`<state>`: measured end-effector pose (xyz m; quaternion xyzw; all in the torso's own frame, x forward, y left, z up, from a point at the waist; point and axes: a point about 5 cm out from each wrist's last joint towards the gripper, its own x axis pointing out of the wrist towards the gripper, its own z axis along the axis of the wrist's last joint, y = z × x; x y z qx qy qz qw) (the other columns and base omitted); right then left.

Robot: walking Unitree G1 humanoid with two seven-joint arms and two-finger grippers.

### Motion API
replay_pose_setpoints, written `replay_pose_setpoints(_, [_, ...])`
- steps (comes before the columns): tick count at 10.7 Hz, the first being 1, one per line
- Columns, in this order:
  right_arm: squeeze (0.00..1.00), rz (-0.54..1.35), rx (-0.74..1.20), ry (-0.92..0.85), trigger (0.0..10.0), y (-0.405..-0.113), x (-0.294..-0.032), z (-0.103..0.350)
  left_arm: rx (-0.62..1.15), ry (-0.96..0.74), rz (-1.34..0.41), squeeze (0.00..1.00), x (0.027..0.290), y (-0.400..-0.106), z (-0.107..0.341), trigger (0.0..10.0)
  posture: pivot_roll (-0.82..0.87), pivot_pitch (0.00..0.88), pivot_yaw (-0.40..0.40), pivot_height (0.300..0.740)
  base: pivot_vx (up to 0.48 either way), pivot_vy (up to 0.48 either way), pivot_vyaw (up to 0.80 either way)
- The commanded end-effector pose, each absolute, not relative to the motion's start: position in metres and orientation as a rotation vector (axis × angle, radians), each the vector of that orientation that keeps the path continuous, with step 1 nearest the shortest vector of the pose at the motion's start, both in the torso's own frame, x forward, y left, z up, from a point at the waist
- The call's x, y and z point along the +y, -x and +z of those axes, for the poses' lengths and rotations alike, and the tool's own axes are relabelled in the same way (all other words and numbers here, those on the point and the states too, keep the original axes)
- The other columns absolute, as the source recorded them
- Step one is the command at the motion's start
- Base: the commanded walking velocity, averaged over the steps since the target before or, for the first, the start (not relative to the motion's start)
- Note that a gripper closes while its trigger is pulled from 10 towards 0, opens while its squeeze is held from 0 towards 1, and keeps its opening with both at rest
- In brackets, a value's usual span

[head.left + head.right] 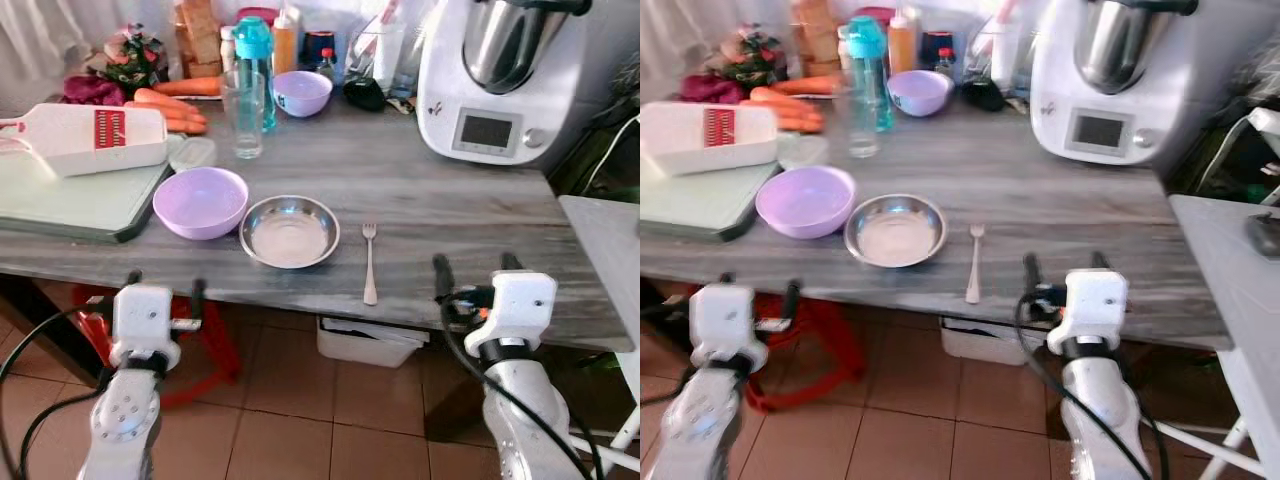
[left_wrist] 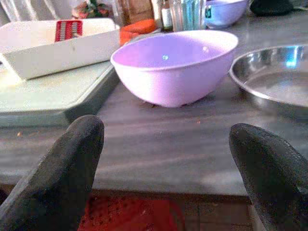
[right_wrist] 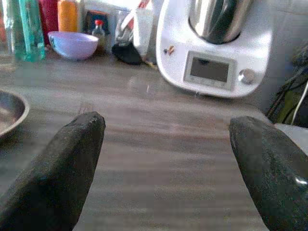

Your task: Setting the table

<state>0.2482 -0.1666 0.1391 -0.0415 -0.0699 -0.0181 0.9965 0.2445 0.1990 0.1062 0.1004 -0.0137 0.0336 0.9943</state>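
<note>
Steel plate (image 1: 289, 231) between lilac bowl (image 1: 200, 202) and fork (image 1: 369, 262) on table (image 1: 450, 200). Left gripper (image 1: 165, 285), right gripper (image 1: 476, 270) at near edge, fingers spread, empty.

The food processor (image 1: 500, 75) is cut off at the top edge, upper right of the frame. The cutting board (image 1: 70, 200) runs off the left edge. Bottles (image 1: 285, 40) behind blur together.
</note>
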Motion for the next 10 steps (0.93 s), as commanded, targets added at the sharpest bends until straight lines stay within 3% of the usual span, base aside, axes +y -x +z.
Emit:
replay_pose_setpoints(1, [0.79, -0.046, -0.147, 0.081, 10.0, -0.2494, -0.1673, 0.1419, -0.005, -0.199, 0.074, 0.0, 0.2002, -0.2433, 0.1028, 10.0, 0.1, 0.051, -0.034, 0.74, 0.0, 0.0, 0.0])
replay_pose_setpoints(4, [0.74, -0.05, -0.143, 0.078, 10.0, -0.2484, -0.1664, 0.1403, 0.003, -0.194, 0.056, 0.0, 0.1949, -0.2445, 0.103, 10.0, 0.1, 0.06, -0.03, 0.74, 0.0, 0.0, 0.0])
replay_pose_setpoints(10, [0.68, -0.039, -0.158, 0.096, 10.0, -0.2509, -0.1639, 0.1421, 0.016, -0.199, 0.056, 0.0, 0.1973, -0.2481, 0.1026, 10.0, 0.1, 0.06, -0.025, 0.74, -0.287, 0.0, 0.0])
